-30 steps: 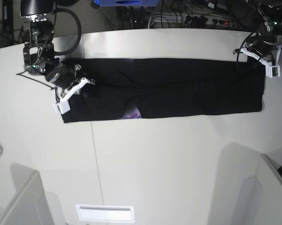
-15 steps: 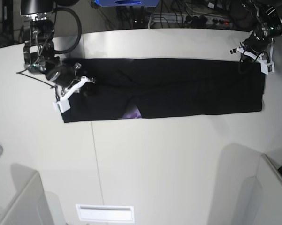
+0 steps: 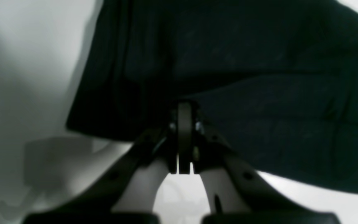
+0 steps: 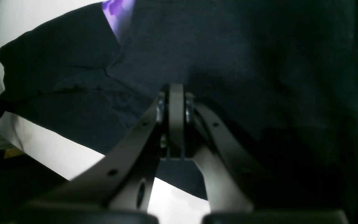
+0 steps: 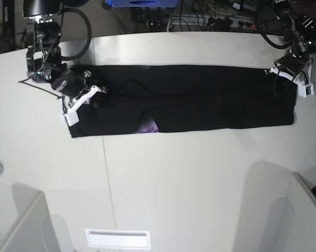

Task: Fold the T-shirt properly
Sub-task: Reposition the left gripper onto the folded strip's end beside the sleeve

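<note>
t-shirt (image 5: 200, 97) lies as a long narrow black band on the white table (image 5: 173, 178), toward the far side, already folded lengthwise with both sides turned in. runs left-right across the base view; long axis parallel to the table's far edge. sliver of purple print (image 5: 148, 126) peeks out at the near edge, left of centre, where two folded flaps meet. which end is collar and which is hem: cannot tell.

right gripper (image 5: 78, 105) sits at the left end of the band in base view, over the cloth; jaws closed together in the right wrist view (image 4: 176, 124), nothing visibly pinched, black fabric just beyond the tips. left gripper (image 5: 294, 79) sits at the opposite end, at the far corner; jaws also pressed closed in the left wrist view (image 3: 183, 137), shirt edge directly ahead, no cloth seen between them.

step in hand, by judgement: lengthwise fold done, arms placed at the two ends ahead of the crosswise fold. next move likely calls for opening one set of jaws, taking both layers at an end edge, lifting low and carrying that end over toward the other, keeping edges square. risk: grabbing only the top layer and undoing the side folds.
</note>
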Motion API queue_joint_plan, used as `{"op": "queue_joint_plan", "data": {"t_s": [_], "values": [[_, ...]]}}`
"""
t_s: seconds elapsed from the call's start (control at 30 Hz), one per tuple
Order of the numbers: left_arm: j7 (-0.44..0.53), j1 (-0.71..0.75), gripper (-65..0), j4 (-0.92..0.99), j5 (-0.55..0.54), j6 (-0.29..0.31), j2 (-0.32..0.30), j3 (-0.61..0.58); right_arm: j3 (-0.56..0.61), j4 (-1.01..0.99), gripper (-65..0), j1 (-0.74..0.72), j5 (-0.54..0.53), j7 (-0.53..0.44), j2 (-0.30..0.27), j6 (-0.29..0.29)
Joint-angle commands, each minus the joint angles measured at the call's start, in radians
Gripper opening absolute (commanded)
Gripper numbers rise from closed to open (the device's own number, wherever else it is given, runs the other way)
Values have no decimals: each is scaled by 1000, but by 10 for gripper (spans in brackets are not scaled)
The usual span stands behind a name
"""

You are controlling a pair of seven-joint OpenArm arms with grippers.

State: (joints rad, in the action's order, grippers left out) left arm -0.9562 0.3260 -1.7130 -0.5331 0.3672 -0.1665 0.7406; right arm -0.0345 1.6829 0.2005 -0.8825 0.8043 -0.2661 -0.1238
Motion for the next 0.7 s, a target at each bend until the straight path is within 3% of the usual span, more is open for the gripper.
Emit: {"op": "queue_joint_plan", "data": {"t_s": [0.0, 0.3, 0.67], "values": [[13, -11, -650, -14, -14, -3, -23, 6, -8, 15, -650, -9, -11, -15, -11, -7], [18, -124, -650, 207, -14, -3, -77, 6, -14, 13, -650, -9, -11, -15, -15, -7], [13, -158, -650, 192, -20, -3, -92, 7, -14, 12, -650, -11, -7, -15, -19, -7]]}}
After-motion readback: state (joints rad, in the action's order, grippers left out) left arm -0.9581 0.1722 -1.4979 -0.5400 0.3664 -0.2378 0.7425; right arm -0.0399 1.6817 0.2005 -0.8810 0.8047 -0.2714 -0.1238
